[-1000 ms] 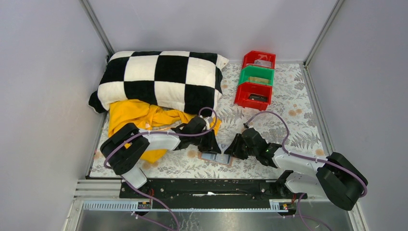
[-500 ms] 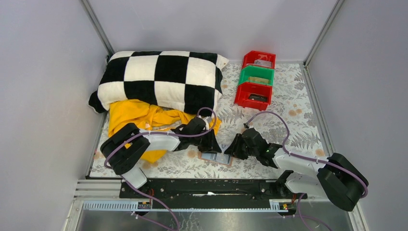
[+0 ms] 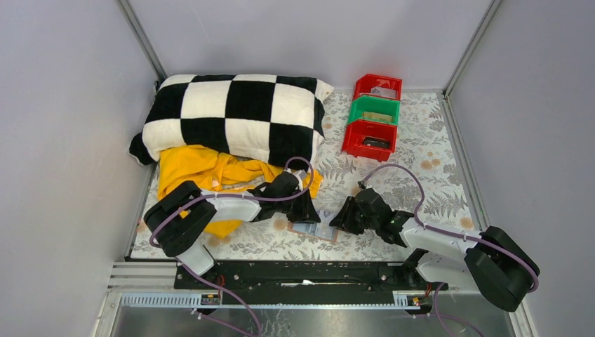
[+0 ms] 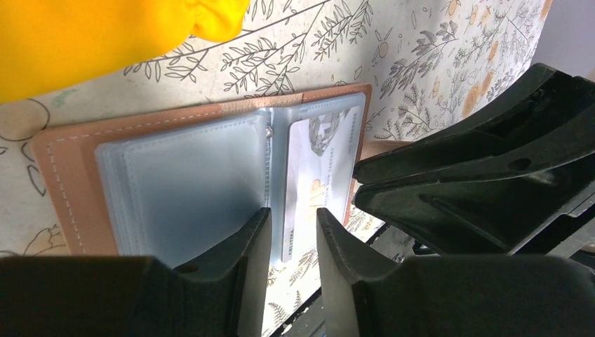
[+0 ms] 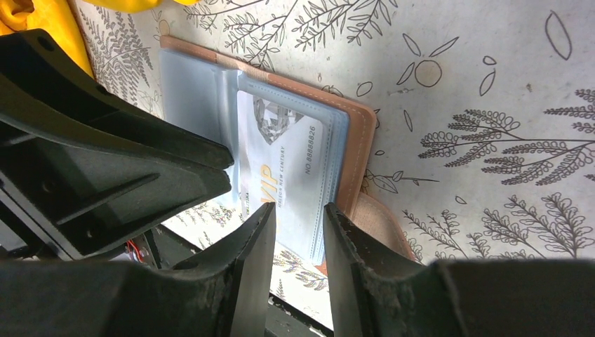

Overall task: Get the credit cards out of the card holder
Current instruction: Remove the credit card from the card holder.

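The card holder [image 4: 70,168] lies open and flat on the flowered table cover [image 3: 421,168], close to the near edge. Its brown leather faces down and its clear plastic sleeves face up. One pale card [image 5: 288,161] with the letters VIP sits inside the right-hand sleeve.

The left gripper [image 4: 292,214] comes in from the left and the right gripper [image 5: 300,209] from the right. Each has its fingers a little apart over the lower edge of that sleeve. Whether the tips touch the plastic, I cannot tell. From above, the two grippers are nearly meeting and hide most of the holder.

A yellow cloth [image 3: 200,168] lies near the holder's far left corner but not on it. Behind the cloth is a black-and-white checked pillow [image 3: 231,112]. Two red bins [image 3: 368,140] with a green bin [image 3: 374,110] between them stand close together at the back, just right of centre.
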